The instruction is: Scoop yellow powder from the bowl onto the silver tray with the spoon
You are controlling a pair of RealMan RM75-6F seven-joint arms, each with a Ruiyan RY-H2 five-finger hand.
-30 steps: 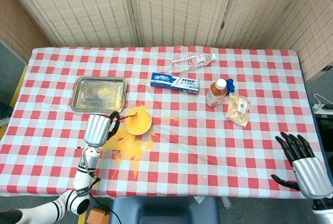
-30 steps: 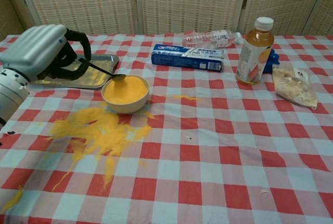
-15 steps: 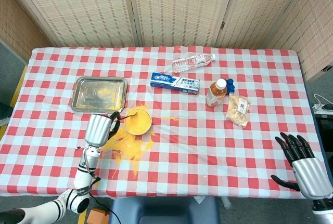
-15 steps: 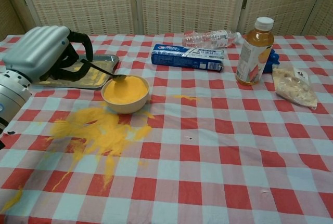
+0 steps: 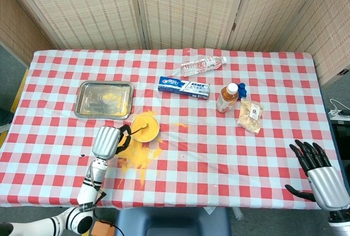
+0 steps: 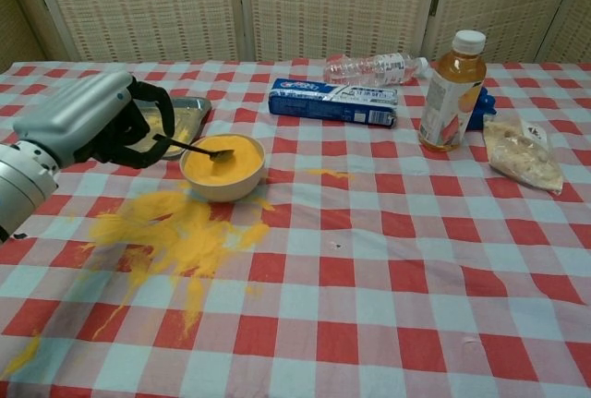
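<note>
The left robot hand (image 6: 88,126) sits at the near left of the surface (image 6: 388,269), its fingers clamped on the handle of the spoon (image 6: 199,149). The spoon lies nearly level, long axis left to right, handle in the hand and its tip pointing right over the powder in the bowl (image 6: 222,165). Behind the hand lies the tray (image 5: 104,98), with a little yellow powder on it. Spilled powder (image 6: 171,232) spreads on the checked cloth in front of the bowl. Further right are a blue box (image 6: 334,102), a clear bottle (image 6: 374,67) on its side, an upright drink bottle (image 6: 450,91) and a bag (image 6: 522,153). The right robot hand (image 5: 317,167) is over the near right corner, fingers apart, holding nothing
</note>
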